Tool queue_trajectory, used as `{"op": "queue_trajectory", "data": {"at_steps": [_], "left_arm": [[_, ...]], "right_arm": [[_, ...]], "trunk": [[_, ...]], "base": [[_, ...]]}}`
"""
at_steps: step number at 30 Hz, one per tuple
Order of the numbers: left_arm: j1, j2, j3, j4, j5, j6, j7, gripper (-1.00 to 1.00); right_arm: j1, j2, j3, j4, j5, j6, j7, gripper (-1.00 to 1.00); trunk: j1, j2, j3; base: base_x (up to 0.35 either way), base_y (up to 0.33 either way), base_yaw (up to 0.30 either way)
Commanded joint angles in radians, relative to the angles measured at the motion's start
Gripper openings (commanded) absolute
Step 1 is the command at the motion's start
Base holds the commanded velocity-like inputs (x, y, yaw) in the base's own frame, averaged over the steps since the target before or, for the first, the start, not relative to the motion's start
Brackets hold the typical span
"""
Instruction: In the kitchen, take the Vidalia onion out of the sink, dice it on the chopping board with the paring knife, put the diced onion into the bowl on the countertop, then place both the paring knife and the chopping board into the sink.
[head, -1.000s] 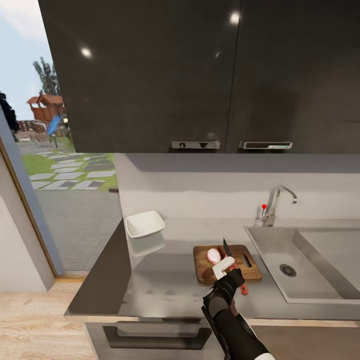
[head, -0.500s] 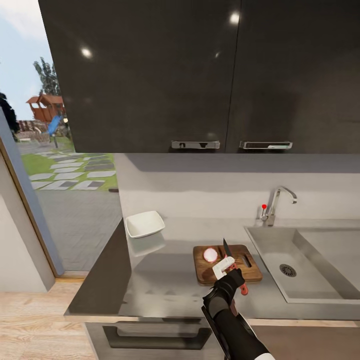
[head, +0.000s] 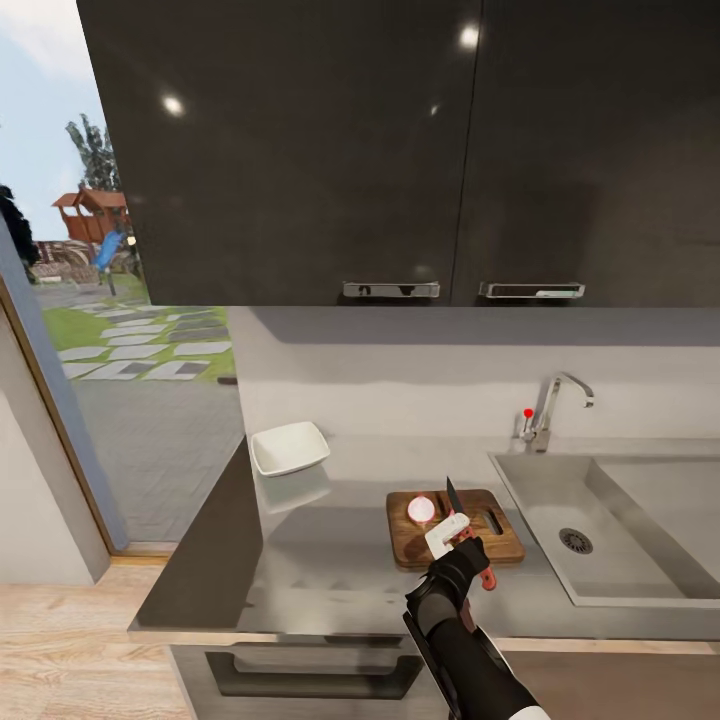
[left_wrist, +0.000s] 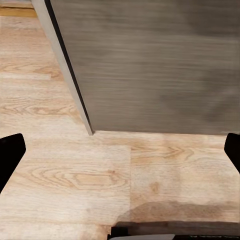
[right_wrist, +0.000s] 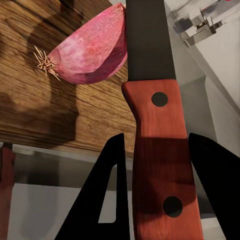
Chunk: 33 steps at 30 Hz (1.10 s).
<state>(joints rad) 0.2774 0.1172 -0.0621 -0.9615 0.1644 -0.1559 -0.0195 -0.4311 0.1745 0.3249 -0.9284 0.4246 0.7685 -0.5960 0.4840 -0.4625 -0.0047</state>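
One Vidalia onion (head: 422, 510) sits on the single chopping board (head: 505, 545), blade of the one paring knife (right_wrist: 159, 145) touching it at 3 o'clock. Right end effector (head: 462, 545) clamps the knife handle. One bowl (head: 289, 448) at 10 o'clock on the desk (head: 330, 570), sink (head: 640, 540) at 3. Left end effector (left_wrist: 120, 150) spread wide over wood floor (left_wrist: 65, 185).

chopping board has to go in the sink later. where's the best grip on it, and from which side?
Likely the chopping board by its right short edge, next to the slot-shaped handle hole, approached from the sink side. It lies flat on the countertop, so the fingers would have to pinch over an edge. That end faces the basin. The Vidalia onion and paring knife, held in the right gripper, crowd the left half.
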Motion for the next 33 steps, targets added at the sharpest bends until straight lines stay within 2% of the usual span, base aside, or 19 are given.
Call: {"op": "queue_trajectory", "data": {"at_steps": [1, 26, 30, 33], "left_arm": [[0.0, 0.001, -0.002, 0.0, 0.011, -0.002, -0.002, 1.0], [0.0, 0.001, -0.002, 0.0, 0.011, -0.002, -0.002, 1.0], [0.0, 0.001, -0.002, 0.0, 0.011, -0.002, -0.002, 1.0], [0.0, 0.001, -0.002, 0.0, 0.011, -0.002, -0.002, 1.0]], "right_arm": [[0.0, 0.0, 0.0, 0.002, -0.035, -0.006, -0.002, -1.0], [0.0, 0.0, 0.0, -0.002, -0.034, -0.009, -0.008, -1.0], [0.0, 0.0, 0.0, -0.046, -0.032, -0.017, -0.01, -1.0], [0.0, 0.0, -0.002, -0.119, -0.032, -0.07, -0.011, -1.0]], "trunk": [[0.0, -0.001, -0.001], [0.0, -0.001, -0.006], [0.0, -0.001, -0.006], [0.0, -0.001, -0.006]], "base": [[0.0, 0.0, 0.0], [0.0, 0.0, 0.0], [0.0, 0.0, 0.0], [0.0, 0.0, 0.0]]}}
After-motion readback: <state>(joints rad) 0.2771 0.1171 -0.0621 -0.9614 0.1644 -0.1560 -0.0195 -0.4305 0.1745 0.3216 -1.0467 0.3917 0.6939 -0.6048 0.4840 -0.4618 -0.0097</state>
